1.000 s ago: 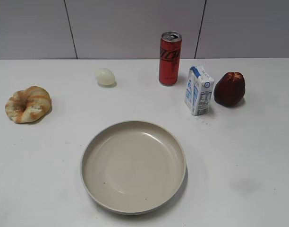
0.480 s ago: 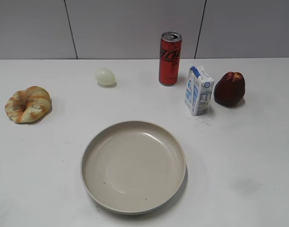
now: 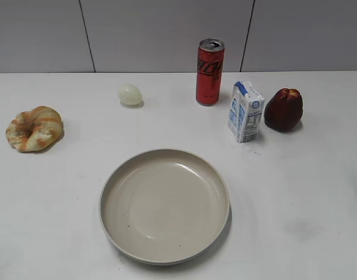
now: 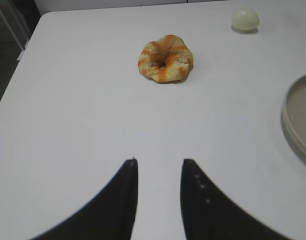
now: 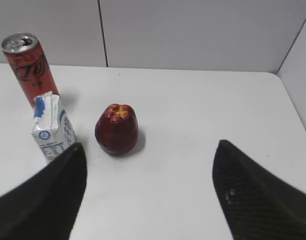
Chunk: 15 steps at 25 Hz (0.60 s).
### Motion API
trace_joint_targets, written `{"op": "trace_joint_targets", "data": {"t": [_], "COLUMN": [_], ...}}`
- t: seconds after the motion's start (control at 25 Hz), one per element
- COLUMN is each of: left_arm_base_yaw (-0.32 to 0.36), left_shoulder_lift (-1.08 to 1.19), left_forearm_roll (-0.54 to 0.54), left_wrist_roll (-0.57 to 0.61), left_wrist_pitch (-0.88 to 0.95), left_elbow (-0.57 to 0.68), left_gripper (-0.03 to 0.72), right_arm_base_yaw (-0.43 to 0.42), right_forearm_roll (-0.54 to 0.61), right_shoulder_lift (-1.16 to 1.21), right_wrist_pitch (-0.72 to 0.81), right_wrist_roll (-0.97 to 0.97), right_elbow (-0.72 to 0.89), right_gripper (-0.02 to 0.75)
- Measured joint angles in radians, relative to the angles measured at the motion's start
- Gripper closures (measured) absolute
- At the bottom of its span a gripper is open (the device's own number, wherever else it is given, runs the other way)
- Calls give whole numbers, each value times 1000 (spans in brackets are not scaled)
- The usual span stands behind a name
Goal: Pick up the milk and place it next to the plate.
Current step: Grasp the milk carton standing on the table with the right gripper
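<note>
Two grippers, both w/ nothing held: left gripper (image 4: 158, 165) narrow gap between fingers, right gripper (image 5: 149, 150) spread wide. Nearest is the plate (image 3: 164, 251). At its 1 o'clock, well apart, the milk (image 3: 245, 111) stands upright, red apple (image 3: 283, 109) just beside at 3, red soda can (image 3: 210, 72) at 11. Croissant (image 3: 34, 128) and egg (image 3: 130, 94) off left.

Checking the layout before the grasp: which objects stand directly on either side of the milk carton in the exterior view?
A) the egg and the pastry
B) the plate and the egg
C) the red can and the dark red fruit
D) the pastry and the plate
C: the milk stands between the red can on its left and the dark red fruit on its right.
</note>
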Motion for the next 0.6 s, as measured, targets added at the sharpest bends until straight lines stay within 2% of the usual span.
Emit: {"op": "trace_joint_targets", "data": {"t": [0.28,0.6], "left_arm_base_yaw": [0,0], "left_shoulder_lift": [0,0], "left_forearm_roll": [0,0], "left_wrist_roll": [0,0], "left_wrist_pitch": [0,0], "left_elbow": [0,0], "left_gripper": [461,461], "right_arm_base_yaw": [186,220], "right_forearm_roll": [-2,40], "right_shoulder_lift": [469,918], "right_wrist_pitch": [250,563], "right_wrist_roll": [-35,-60], "right_elbow": [-400,-842], "right_gripper": [117,106]}}
